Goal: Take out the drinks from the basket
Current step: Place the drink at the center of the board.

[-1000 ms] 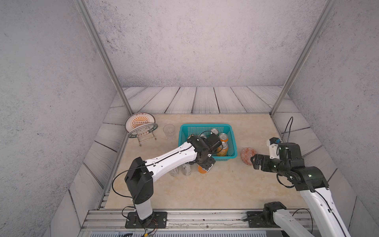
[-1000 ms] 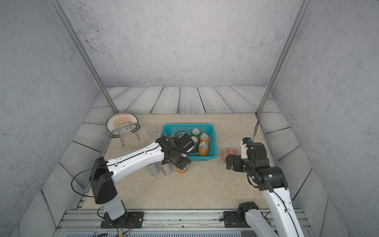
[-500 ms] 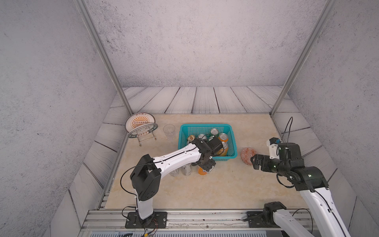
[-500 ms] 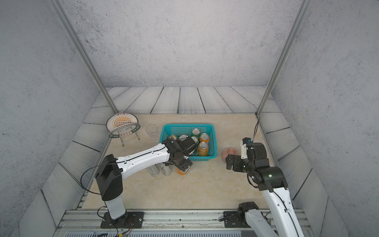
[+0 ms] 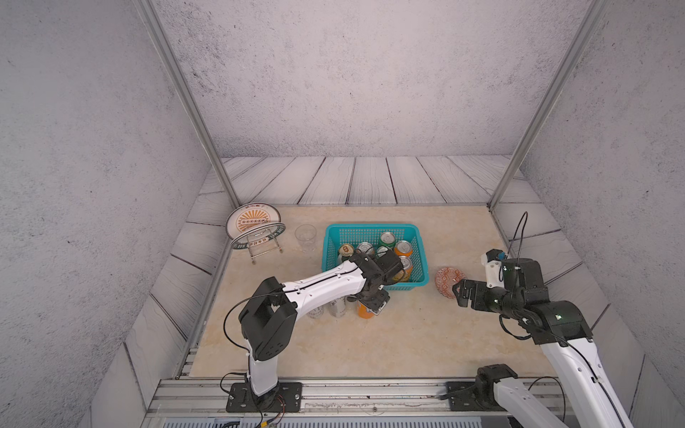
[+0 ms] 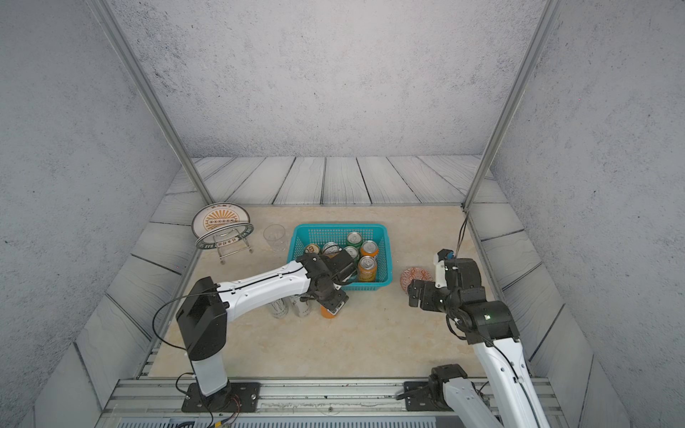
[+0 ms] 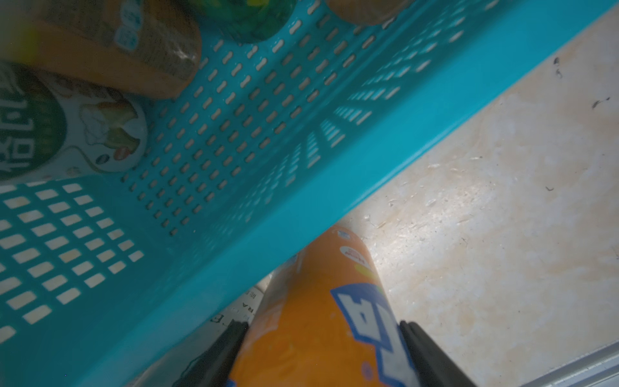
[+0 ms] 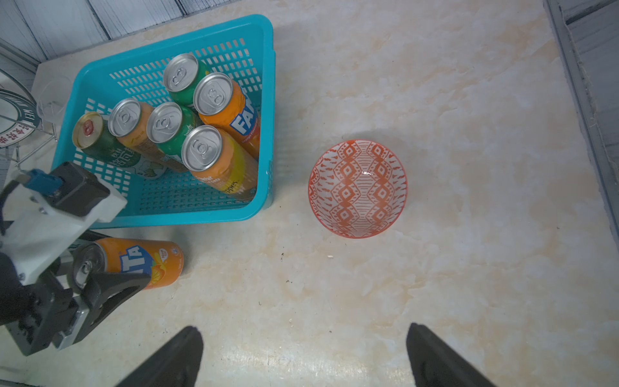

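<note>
So, three drinks (image 6: 280,307) are out (orange can (image 5: 364,311) clamped in left pincer (image 7: 323,324), right pincer (image 8: 303,328) agape), six left in the basket (image 5: 370,229).

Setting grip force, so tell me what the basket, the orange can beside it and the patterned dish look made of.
Basket: moulded plastic, by its uniform turquoise colour and punched mesh, semi-matte. Orange can: thin metal, printed glossy, bare silver top. Patterned dish: likely glazed ceramic, given the highlight in its bowl.
</note>
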You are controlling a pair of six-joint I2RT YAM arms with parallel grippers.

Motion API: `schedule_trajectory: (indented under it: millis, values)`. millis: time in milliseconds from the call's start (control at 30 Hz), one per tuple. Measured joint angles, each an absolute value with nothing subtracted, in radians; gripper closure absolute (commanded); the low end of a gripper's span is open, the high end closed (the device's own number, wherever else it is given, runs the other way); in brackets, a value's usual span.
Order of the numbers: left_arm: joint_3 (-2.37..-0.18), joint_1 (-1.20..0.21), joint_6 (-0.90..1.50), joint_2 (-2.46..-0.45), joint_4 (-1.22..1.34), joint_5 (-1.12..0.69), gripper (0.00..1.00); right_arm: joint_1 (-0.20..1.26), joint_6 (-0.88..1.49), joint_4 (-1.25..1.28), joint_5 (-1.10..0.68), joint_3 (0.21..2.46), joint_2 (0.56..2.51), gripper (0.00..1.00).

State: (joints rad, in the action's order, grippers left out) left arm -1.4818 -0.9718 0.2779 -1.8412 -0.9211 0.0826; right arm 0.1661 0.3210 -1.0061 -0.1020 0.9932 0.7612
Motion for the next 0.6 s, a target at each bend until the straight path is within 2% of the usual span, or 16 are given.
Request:
schedule_trajectory:
  millis: [600]
  values:
    - [-1.474,-0.972,0.278,-1.854,-0.899,0.083,0.3,0.166,0.321,-1.006,-0.102,0.993,0.771,0.01]
